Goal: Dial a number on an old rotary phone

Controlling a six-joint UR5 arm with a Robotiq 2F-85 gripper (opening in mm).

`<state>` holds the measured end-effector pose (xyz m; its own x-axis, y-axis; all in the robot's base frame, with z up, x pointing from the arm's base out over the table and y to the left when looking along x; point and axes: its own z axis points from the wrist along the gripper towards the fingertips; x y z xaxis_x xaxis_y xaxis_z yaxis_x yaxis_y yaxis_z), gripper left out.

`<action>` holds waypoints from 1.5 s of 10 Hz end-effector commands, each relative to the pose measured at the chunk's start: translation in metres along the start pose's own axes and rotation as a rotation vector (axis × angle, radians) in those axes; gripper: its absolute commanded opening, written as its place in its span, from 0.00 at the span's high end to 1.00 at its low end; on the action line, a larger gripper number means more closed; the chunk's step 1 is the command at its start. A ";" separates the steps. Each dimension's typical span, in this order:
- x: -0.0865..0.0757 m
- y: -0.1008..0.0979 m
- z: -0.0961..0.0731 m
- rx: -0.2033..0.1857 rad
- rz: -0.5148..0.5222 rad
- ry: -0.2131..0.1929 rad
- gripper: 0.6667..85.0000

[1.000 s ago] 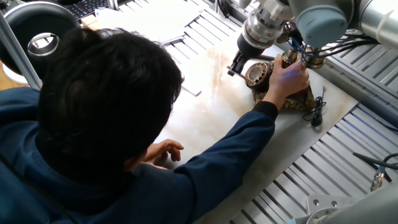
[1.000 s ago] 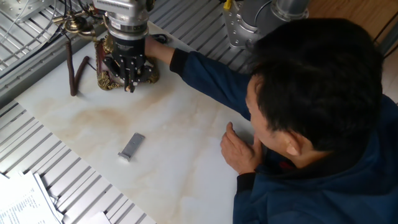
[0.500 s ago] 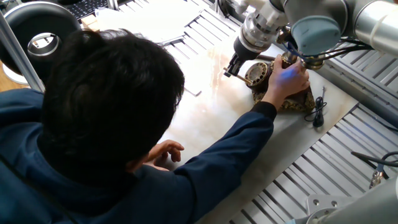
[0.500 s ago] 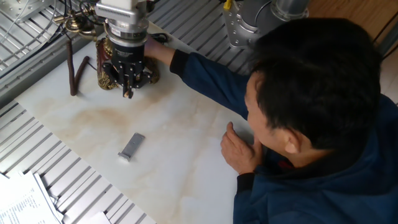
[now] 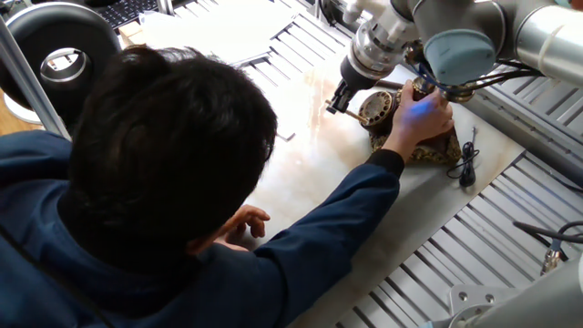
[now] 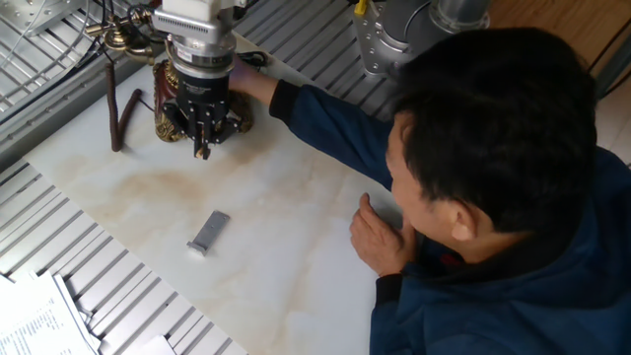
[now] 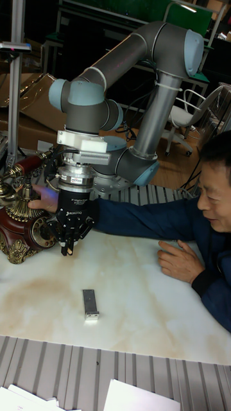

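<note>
The old rotary phone [image 5: 435, 146] stands at the far edge of the marble table, ornate and bronze-brown, with its coppery dial [image 5: 374, 108] facing the table's middle. A person's hand [image 5: 421, 117] holds its body. My gripper [image 5: 335, 103] hangs just in front of the dial, fingers shut together and pointing down, with a thin tan stick between them. In the other fixed view the gripper [image 6: 202, 150] hides most of the phone [image 6: 164, 126]. The tall view shows the gripper [image 7: 67, 249] beside the dial [image 7: 43, 232]. I cannot tell whether a fingertip touches it.
A small grey metal block [image 6: 208, 232] lies on the marble table [image 6: 296, 256]. The person's other hand [image 6: 380, 237] rests on it, and their head [image 5: 164, 155] blocks much of one view. A black round device [image 5: 59, 46] stands far left. The phone's dark cord [image 5: 466, 164] trails behind.
My gripper has lowered a little and is still by the dial. The person's hand has stayed on the phone.
</note>
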<state>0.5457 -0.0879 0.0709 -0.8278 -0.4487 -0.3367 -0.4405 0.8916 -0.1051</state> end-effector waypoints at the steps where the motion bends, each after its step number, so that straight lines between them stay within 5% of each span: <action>1: -0.003 -0.004 -0.003 -0.008 0.003 0.013 0.98; 4: -0.010 -0.015 -0.037 -0.009 0.036 0.124 0.98; 5: -0.008 -0.021 -0.040 -0.010 0.039 0.130 0.98; 7: 0.009 -0.048 -0.047 0.021 0.011 0.204 0.98; 11: 0.012 -0.090 -0.029 0.082 0.010 0.219 0.98; 12: 0.012 -0.086 -0.029 0.097 0.043 0.241 0.98; 14: 0.023 -0.064 -0.033 0.013 0.127 0.295 0.98; 15: 0.027 -0.064 -0.033 0.023 0.139 0.312 0.98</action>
<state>0.5478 -0.1606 0.1013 -0.9237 -0.3744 -0.0817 -0.3624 0.9228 -0.1309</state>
